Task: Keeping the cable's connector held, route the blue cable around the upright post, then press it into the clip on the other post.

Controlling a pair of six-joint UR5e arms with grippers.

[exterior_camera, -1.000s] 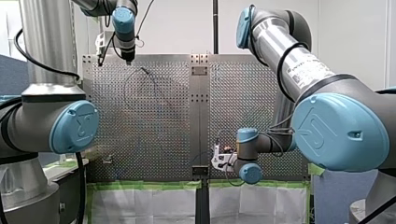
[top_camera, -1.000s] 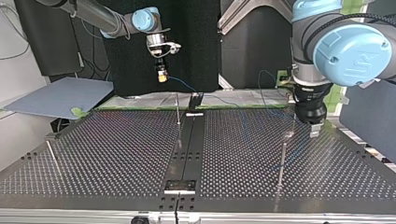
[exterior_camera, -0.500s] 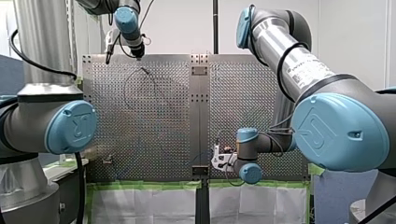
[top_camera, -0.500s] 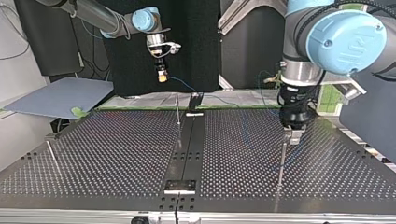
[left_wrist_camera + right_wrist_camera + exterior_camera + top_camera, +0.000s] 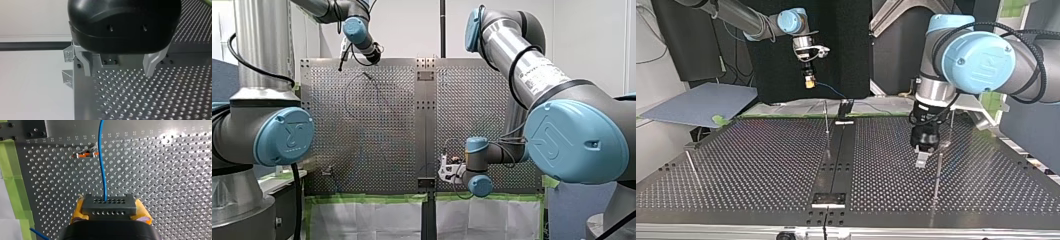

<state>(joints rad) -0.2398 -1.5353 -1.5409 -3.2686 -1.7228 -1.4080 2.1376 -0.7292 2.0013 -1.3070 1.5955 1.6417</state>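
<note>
The connector-holding part of the task is in place, but the routing looks not yet begun. My right tool [image 5: 809, 81] is clamped on the dark grey rectangular connector block [image 5: 109, 204], its yellow pads [image 5: 76, 211] pressed against the block's two sides. It hangs high above the far edge of the perforated metal table [image 5: 761, 165].

The thin blue cable [image 5: 101, 157] leaves the connector and runs ahead over the table. In the right wrist view it passes just beside a small orange-and-metal clip [image 5: 85, 155]; I cannot tell whether they touch.

My left tool [image 5: 119, 67] hovers low over the table with its metal fingers [image 5: 86, 63] apart and nothing between them. It is just beside the slim upright metal post [image 5: 937, 172] at the top view's right.

I judge the next move needs the free run of cable caught or guided around a post while the connector grip holds, so slack must be managed gently. No container shows in any view.
</note>
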